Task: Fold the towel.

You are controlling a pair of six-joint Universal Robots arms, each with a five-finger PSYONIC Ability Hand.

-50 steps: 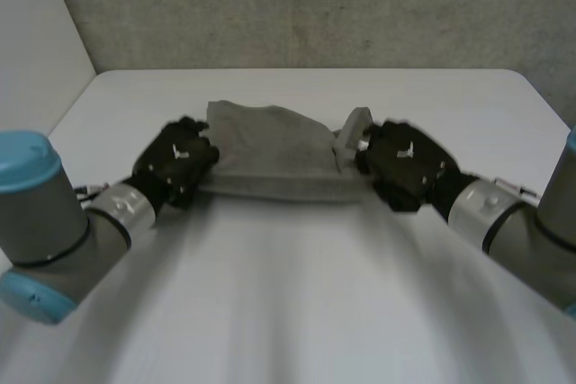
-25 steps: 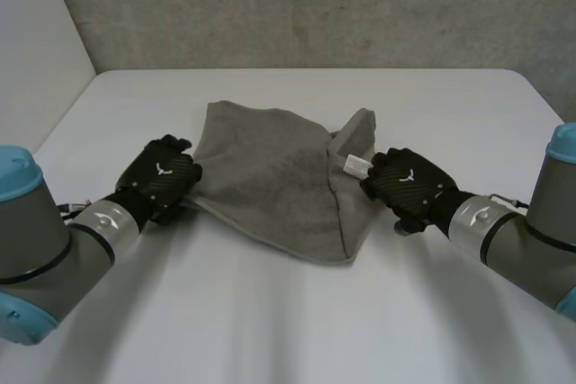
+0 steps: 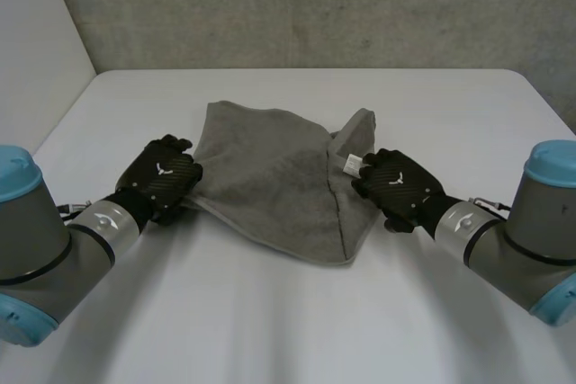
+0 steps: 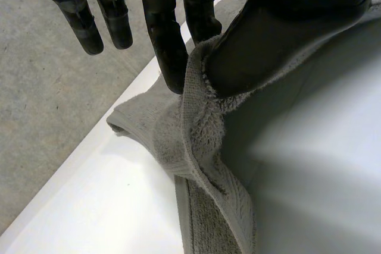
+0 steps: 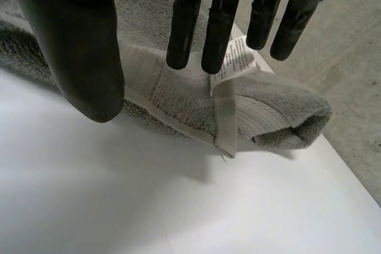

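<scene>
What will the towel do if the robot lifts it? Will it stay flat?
Probably not: the towel lies rumpled and creased, so it's likely floppy and would droop. Its fuzzy pile suggests it probably won't slip easily.

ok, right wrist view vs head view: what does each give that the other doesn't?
Right wrist view: the right hand from the palm side, fingers straight over the hem of the towel, thumb apart from them, and printing on the label. Head view: the left hand at the towel's opposite edge, and the towel's whole outline. Both: the grey towel, its white label at the right hand's fingertips, the white table.
</scene>
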